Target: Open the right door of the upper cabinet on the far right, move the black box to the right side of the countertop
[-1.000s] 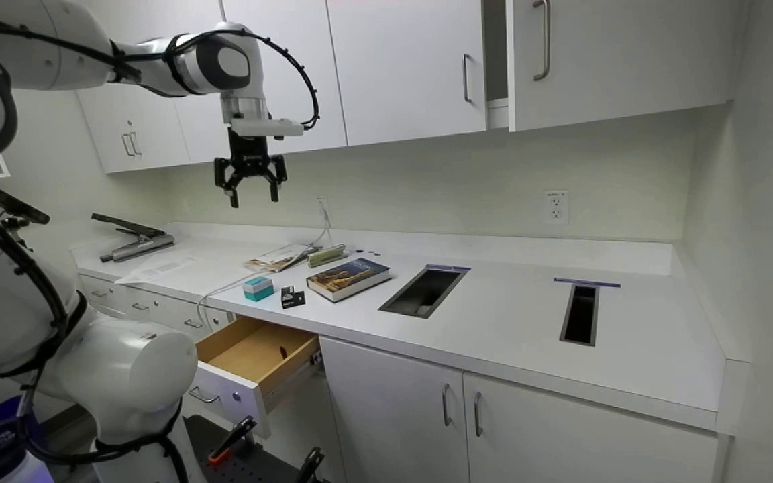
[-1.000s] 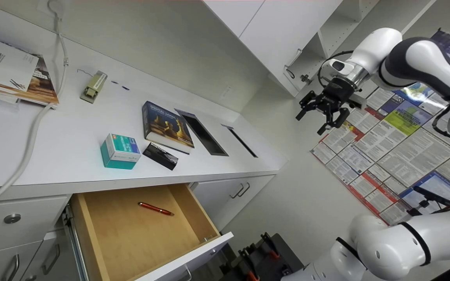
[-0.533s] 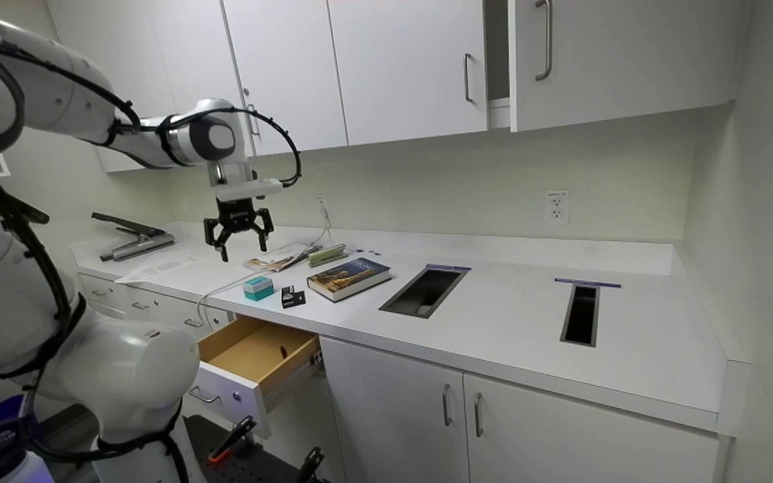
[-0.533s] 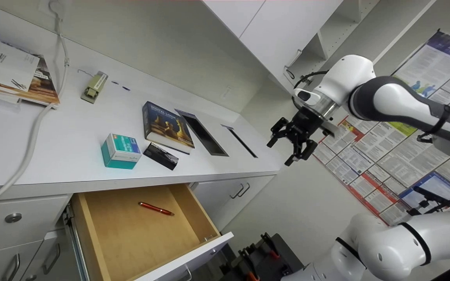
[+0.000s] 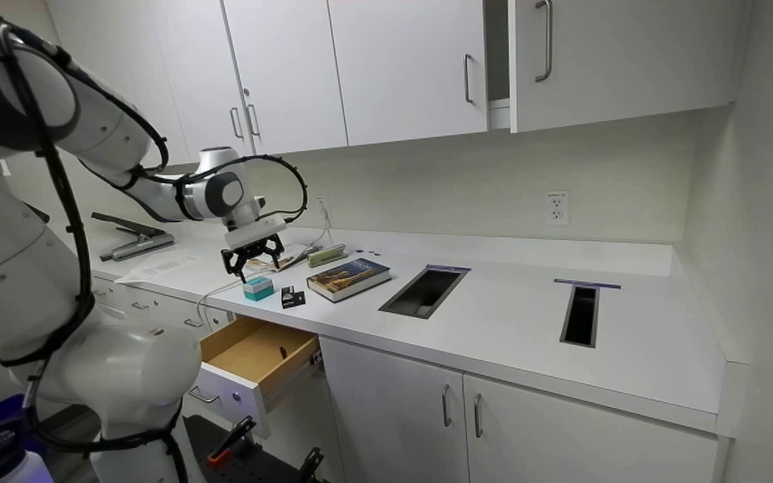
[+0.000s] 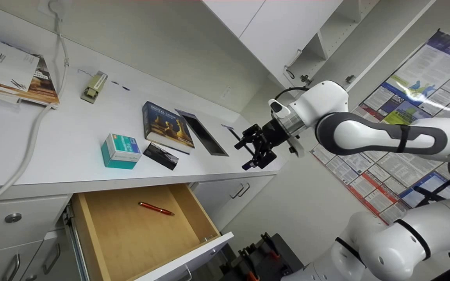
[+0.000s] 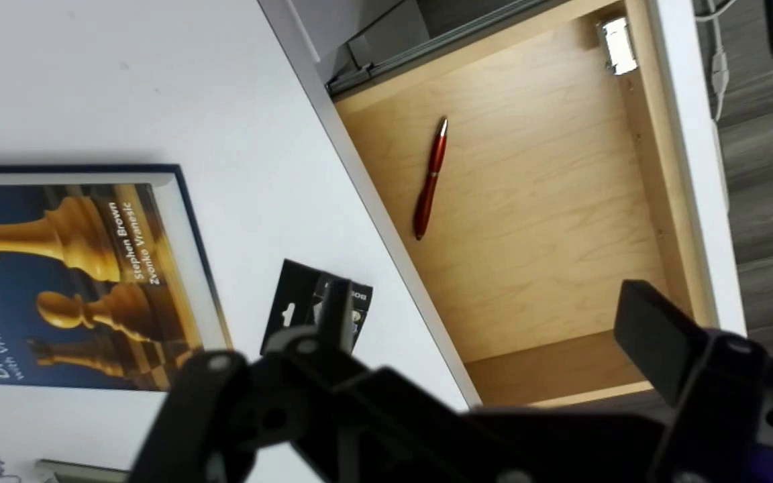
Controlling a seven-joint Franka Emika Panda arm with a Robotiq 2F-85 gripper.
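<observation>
The black box lies flat on the white countertop, near its front edge beside the book; it also shows in an exterior view. In the wrist view the black box is partly hidden behind a finger. The right upper cabinet door stands ajar, with a dark gap at its left edge. My gripper is open and empty, tilted, above the countertop and apart from the black box; it also shows in an exterior view and in the wrist view.
A teal and white box and a thick book flank the black box. Below, a drawer is pulled out with a red pen inside. Two rectangular openings cut the countertop. A white cable and papers lie further along.
The arm has come down from cabinet height to a hand's length above the countertop, and the gripper has tilted. The gripper stays open. The box, door and drawer have not moved.
</observation>
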